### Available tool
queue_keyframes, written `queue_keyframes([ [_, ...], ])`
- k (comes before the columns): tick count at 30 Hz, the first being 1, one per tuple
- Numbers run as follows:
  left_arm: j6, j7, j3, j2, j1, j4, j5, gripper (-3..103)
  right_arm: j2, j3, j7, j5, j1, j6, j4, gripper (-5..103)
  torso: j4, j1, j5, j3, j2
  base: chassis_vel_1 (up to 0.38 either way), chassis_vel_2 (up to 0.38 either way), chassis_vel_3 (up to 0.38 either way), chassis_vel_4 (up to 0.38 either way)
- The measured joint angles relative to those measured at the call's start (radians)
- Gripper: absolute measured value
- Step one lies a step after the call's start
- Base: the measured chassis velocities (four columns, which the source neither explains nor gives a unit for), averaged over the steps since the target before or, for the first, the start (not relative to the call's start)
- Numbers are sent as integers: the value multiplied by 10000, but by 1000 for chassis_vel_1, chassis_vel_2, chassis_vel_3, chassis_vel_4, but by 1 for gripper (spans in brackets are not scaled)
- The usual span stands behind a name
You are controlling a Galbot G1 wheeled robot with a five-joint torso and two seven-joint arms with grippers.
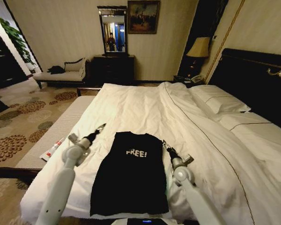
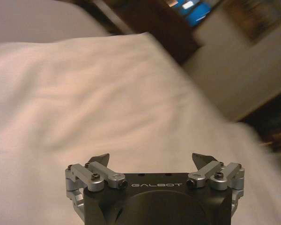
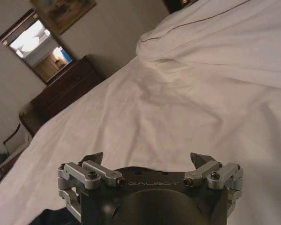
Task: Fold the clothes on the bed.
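Black T-shirt (image 1: 131, 173) flat on white bed (image 1: 145, 112) near its foot, sleeves tucked in, left gripper (image 1: 99, 128) just off its left shoulder, right gripper (image 1: 165, 145) at its right edge, both claws spread wide, holding nothing.

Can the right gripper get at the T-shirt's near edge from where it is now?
Probably yes: the right gripper is open beside the T-shirt, with bare duvet around and nothing between them.

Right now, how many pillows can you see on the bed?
2. One pillow lies near the headboard, farther from the robot; a second pillow lies beside it, nearer. More may be hidden past the picture's right edge.
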Motion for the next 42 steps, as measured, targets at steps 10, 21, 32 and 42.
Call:
queue_keyframes([
  [10,0,831,-405,201,703,185,857,100,-484,-687,-1222,653,779,-390,-1064,100,1,0,4,-1,1,0,0,0,0],
  [21,-120,753,-469,147,781,-68,848,100,-154,-930,-1535,571,797,-402,-1423,103,0,0,3,-1,0,0,0,0,0],
  [32,-163,720,-394,114,837,-143,878,100,-153,-795,-1575,556,696,-224,-1309,62,0,0,2,-1,0,0,0,0,0],
  [42,-171,726,-188,103,761,-133,826,100,-121,-770,-1561,424,709,-32,-1328,24,1,0,3,0,0,0,0,0,0],
])
